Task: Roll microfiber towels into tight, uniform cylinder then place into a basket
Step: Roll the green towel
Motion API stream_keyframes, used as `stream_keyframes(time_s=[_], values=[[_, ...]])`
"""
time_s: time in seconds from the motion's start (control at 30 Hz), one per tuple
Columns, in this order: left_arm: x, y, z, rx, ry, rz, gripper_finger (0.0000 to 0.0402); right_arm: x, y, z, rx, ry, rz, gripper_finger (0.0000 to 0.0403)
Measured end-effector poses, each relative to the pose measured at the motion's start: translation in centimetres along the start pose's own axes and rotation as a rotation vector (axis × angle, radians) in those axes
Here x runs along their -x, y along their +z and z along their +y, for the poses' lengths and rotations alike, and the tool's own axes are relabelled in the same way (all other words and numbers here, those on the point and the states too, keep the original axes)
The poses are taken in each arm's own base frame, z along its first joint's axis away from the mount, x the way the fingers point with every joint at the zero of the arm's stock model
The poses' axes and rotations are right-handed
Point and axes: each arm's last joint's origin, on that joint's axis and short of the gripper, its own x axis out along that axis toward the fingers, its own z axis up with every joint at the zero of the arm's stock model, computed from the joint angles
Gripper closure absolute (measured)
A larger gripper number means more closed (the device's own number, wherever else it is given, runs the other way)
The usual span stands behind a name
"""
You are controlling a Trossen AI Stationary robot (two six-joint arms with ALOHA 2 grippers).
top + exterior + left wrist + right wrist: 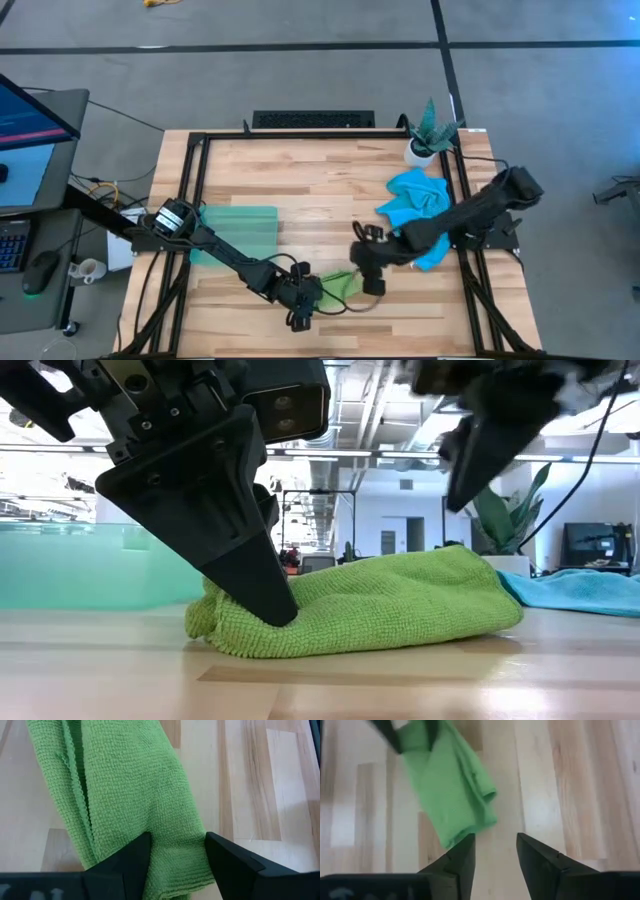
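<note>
Left tool sits low at the near edge of the table, its fingers set on either side of one end of the lime green towel; in the left wrist view the cloth fills the gap between them, so this tool is pinching the towel's end, and the low view shows one finger pressed down into the fabric at table level. Right tool is at the other end of the same towel, raised clear of it: the right wrist view shows its fingers spread with only bare wood between them and the cloth just beyond the tips, and the low view shows it hanging above the bundle. The green towel lies near the middle of the near edge as a loose, lumpy, partly folded bundle, not yet a firm cylinder. The blue towel lies crumpled toward the far right corner, partly under the right arm and near the potted plant. The basket rests beside the left edge, and no towel can be seen in it. Judged from this layout, the step in hand is the rolling of the first towel, with placement of both towels outstanding. The next move calls for the right tool to come down onto the free end and take hold, so that both ends can be turned evenly; an uneven grip would probably give a slack or tapered roll.
</note>
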Motion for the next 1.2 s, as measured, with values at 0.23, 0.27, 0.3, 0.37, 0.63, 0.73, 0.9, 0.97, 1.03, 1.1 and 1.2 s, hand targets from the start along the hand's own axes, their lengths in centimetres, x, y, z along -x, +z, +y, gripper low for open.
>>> stream_keyframes(time_s=[0.23,0.27,0.3,0.37,0.63,0.73,0.9,0.97,1.03,1.1,1.2], values=[[0.0,0.0,0.0,-0.004,-0.003,0.002,0.0214,-1.5,-2.9,2.7,0.160,0.052,-0.297,0.0237],[0.0,0.0,0.0,-0.005,-0.001,0.002,0.0214,-1.7,-2.8,2.9,0.169,0.064,-0.327,0.0237],[0.0,0.0,0.0,-0.006,0.000,0.001,0.0214,-1.9,-2.5,3.1,0.180,0.070,-0.355,0.0237],[0.0,0.0,0.0,-0.008,0.000,0.000,0.0214,-2.4,-2.3,3.2,0.216,0.066,-0.376,0.0238],[0.0,0.0,0.0,-0.024,0.003,-0.004,0.0214,-6.5,-2.2,2.2,0.311,0.120,-0.312,0.0280],[0.0,0.0,0.0,-0.024,0.003,-0.005,0.0214,-7.4,-2.0,1.9,0.307,0.144,-0.294,0.0329],[0.0,0.0,0.0,-0.023,0.003,-0.005,0.0214,-8.1,-1.8,0.7,0.239,0.118,-0.246,0.0394],[0.0,0.0,0.0,-0.023,0.002,-0.005,0.0214,-8.2,-1.6,0.2,0.198,0.114,-0.242,0.0386],[0.0,0.0,0.0,-0.023,0.003,-0.005,0.0214,-8.2,-1.6,0.0,0.175,0.110,-0.232,0.0379],[0.0,0.0,0.0,-0.023,0.002,-0.008,0.0214,-8.3,-1.7,-0.2,0.149,0.104,-0.213,0.0379],[0.1,0.2,-0.1,-0.040,0.013,-0.019,0.0214,-9.1,-2.0,-0.4,0.125,0.093,-0.178,0.0391]])
